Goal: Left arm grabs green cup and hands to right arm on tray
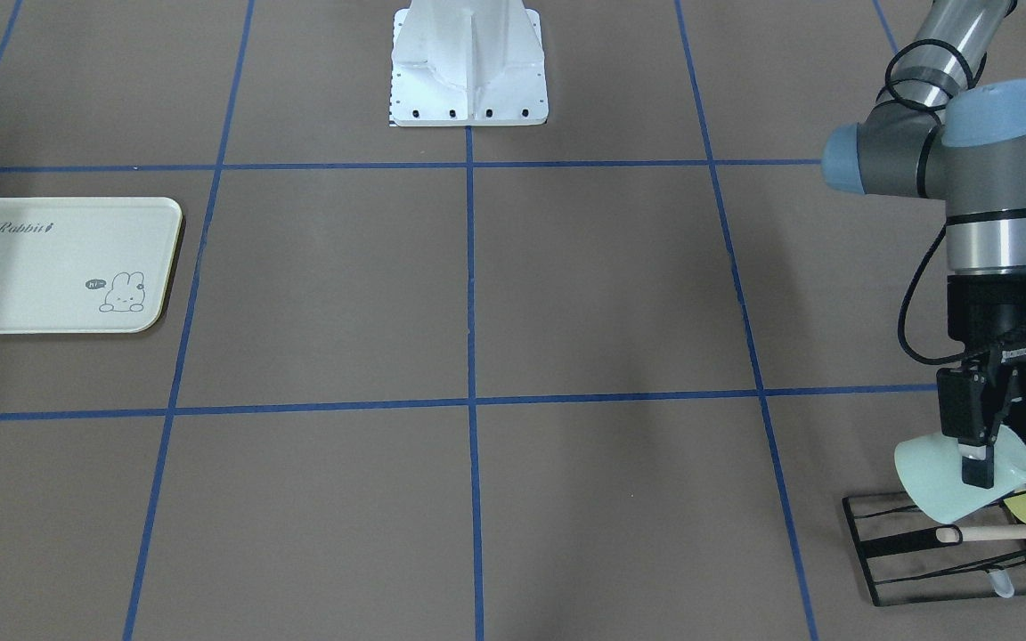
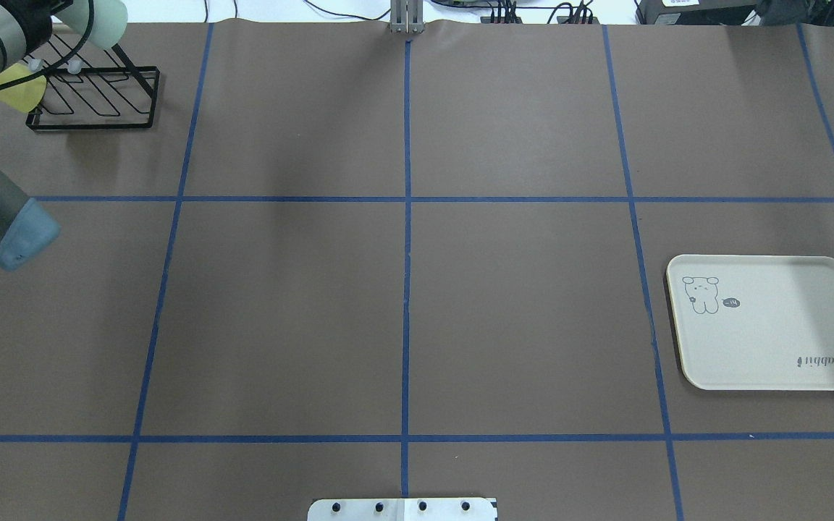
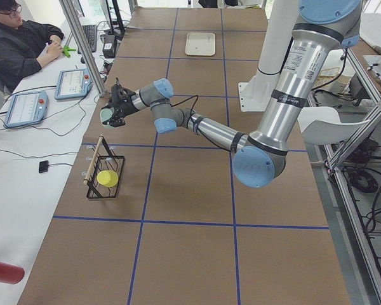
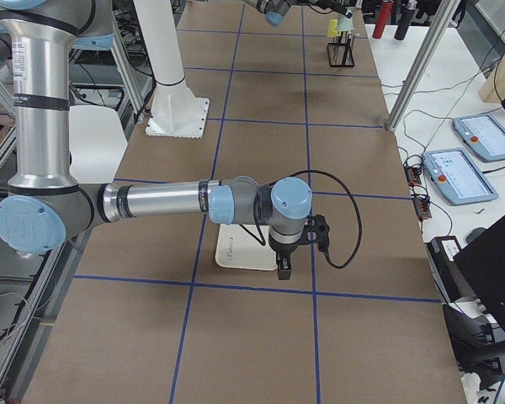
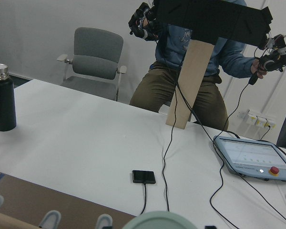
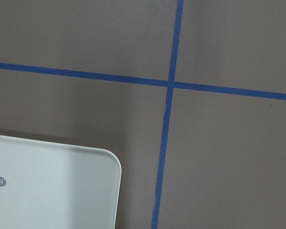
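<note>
Facing the robot, you see the left gripper (image 1: 992, 448) clenched on the tilted green cup (image 1: 936, 481), just above the black wire rack (image 1: 900, 556). From overhead, the tray (image 2: 772, 376) lies well apart from that rack. From the right side, the right gripper (image 4: 284, 268) hangs far from the rack; whether it is released or clenched, you cannot tell.

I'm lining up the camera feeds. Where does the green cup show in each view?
Front-facing: green cup lower right, in the left tool.
Overhead: green cup, top left corner.
Exterior left: green cup, left of centre.
Exterior right: too small to tell.
Left wrist: green cup rim, bottom edge.
Right wrist: not in view.
Shared landmark: the black wire rack.
</note>
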You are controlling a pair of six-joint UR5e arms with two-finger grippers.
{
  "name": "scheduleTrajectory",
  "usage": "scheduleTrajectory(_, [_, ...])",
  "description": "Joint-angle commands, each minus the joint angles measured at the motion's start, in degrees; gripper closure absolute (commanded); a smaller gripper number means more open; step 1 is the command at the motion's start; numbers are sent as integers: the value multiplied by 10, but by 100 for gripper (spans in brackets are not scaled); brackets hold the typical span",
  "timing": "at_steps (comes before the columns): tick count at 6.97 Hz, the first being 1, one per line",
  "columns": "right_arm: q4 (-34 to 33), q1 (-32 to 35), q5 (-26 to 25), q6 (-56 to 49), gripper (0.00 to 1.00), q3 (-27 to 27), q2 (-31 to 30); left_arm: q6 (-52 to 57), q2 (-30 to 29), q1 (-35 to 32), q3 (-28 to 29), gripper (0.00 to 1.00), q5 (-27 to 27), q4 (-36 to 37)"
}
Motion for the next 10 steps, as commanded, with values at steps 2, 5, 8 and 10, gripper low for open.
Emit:
scheduleTrajectory(2, [0, 1, 2, 1, 1, 11, 21, -173, -10, 67, -20, 62, 2, -1])
scheduleTrajectory(5, [1, -11, 16, -1, 1, 10, 23, -303, -18, 123, -70, 62, 6, -1])
scheduleTrajectory(8, [1, -13, 23, -1, 1, 7, 33, -426, -60, 209, -81, 62, 87, -2])
scheduleTrajectory(10, [0, -13, 47, -1, 1, 5, 39, -508, -99, 221, -83, 62, 93, -7])
